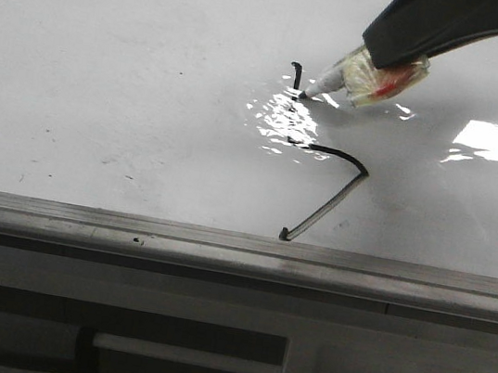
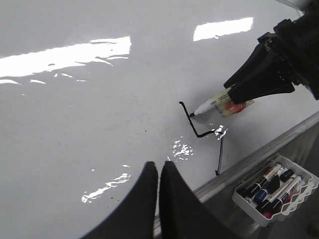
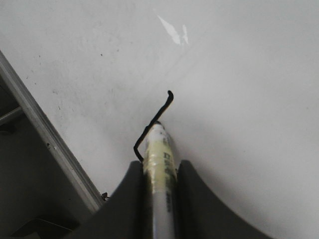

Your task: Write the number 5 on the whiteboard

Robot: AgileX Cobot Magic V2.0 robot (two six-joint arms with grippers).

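Observation:
The whiteboard (image 1: 109, 53) is a glossy white board with glare. Thin black strokes of the number 5 (image 1: 329, 150) lie on it: a short upright stroke, a bar and a long slanted tail running toward the rail. My right gripper (image 1: 389, 62) is shut on a taped marker (image 1: 377, 79), whose tip touches the board at the upright stroke. The right wrist view shows the marker (image 3: 159, 149) between the jaws and the stroke (image 3: 163, 107) beyond its tip. My left gripper (image 2: 159, 164) is shut and empty above the board near the rail, apart from the strokes (image 2: 189, 120).
A grey aluminium rail (image 1: 222, 243) edges the board's near side, with grey panels below it. A white tray (image 2: 249, 204) with several markers hangs beside the rail. Small dark specks dot the board on the left.

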